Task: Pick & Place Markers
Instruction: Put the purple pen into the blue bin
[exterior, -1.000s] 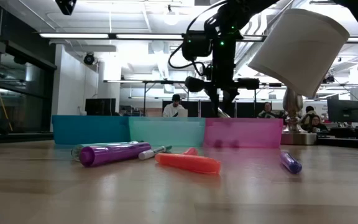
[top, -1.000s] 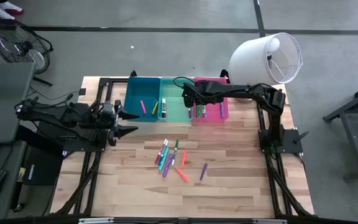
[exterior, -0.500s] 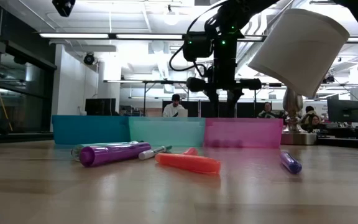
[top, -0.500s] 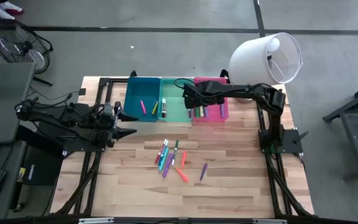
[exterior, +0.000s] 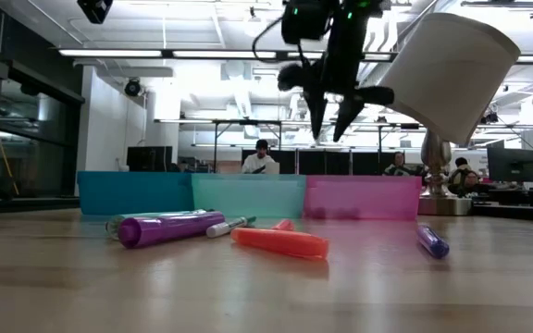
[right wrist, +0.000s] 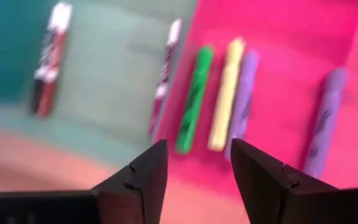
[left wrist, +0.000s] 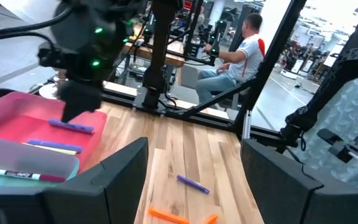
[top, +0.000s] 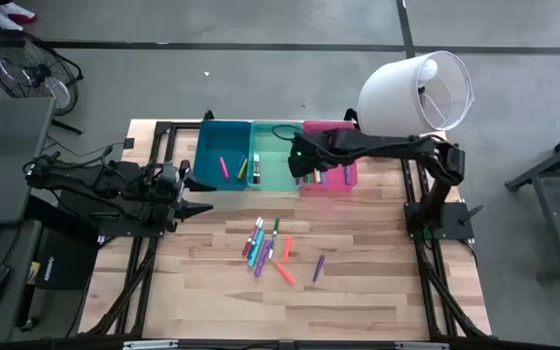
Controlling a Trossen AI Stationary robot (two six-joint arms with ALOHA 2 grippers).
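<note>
Lying in the pink bin [top: 350, 176], directly beneath the right gripper [right wrist: 194, 163], are four markers [right wrist: 195, 98]: green, yellow and two purple, side by side on the bin floor. The right gripper's jaws stand apart with nothing between them. More markers [top: 271, 251] lie scattered on the bare wood nearer the front edge, well apart from this gripper. The right arm reaches from its base across the table, wrist raised above the bin rims; in the low view its gripper [exterior: 329, 120] hangs clear above the pink bin wall. The mint green bin [top: 272, 167] touches the pink bin on one side, with the blue bin [top: 221, 157] beyond it. The left gripper [top: 191, 194] waits beside the blue bin, jaws wide apart and empty. A white lamp shade [top: 418, 89] stands behind the right arm. Markers in the mint green bin appear blurred in the right wrist view.
</note>
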